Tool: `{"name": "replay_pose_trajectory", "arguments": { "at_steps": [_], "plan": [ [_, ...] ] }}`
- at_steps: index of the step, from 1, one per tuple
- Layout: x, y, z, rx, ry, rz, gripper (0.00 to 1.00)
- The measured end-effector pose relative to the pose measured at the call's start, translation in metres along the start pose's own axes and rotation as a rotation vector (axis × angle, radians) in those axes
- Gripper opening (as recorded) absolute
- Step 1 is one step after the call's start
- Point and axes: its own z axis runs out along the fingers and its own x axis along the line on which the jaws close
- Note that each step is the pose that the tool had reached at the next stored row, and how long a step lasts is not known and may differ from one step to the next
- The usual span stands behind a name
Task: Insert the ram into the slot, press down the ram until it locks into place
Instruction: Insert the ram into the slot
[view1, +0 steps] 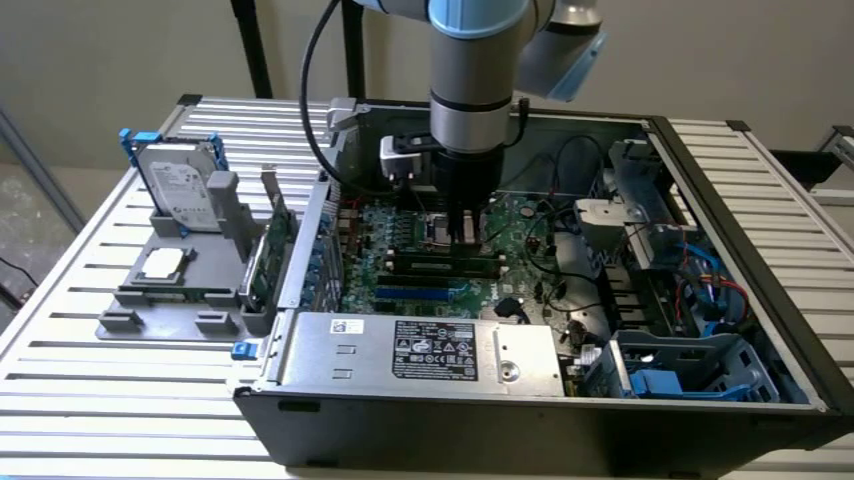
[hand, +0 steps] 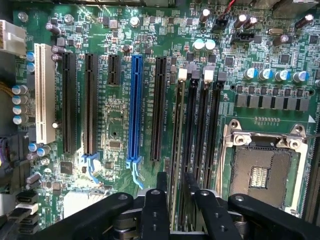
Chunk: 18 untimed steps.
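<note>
Ram (hand: 178, 140), a long thin green circuit-board stick, stood on edge in the narrow black plastic slot (hand: 182, 76), and my jaws were part open over its upper edge. Parallel black sockets lay just beside it, with the long blue slot (hand: 134, 110) further off. The open black computer case (view1: 534, 425) sat on the slatted metal worktop (view1: 80, 300).

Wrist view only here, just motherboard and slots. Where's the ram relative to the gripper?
Observer: Exterior view: the ram is a green stick lying along the memory slots, the gripper right over it; contact unclear.
Operator: Arm posture?
Observer: The arm stands vertical over the open case.
Operator: Anything outside the case?
Observer: A hard drive stands on a grey fixture at the exterior view's left.
</note>
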Motion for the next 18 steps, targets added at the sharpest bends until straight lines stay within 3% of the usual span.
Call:
{"name": "replay_pose_trajectory", "arguments": {
  "at_steps": [6,9,11,15,18],
  "plan": [
    [0.001,0.0011,-0.0214,-0.0012,-0.0003,0.000,0.28],
    [0.001,0.0038,-0.0231,-0.0060,-0.0007,0.000,0.26],
    [0.001,0.0041,-0.0233,-0.0121,-0.0007,-0.001,0.13],
    [0.001,0.0042,-0.0233,-0.0251,-0.0012,-0.002,0.11],
    [0.001,0.0042,-0.0233,-0.0266,-0.0012,-0.002,0.11]
  ]
}}
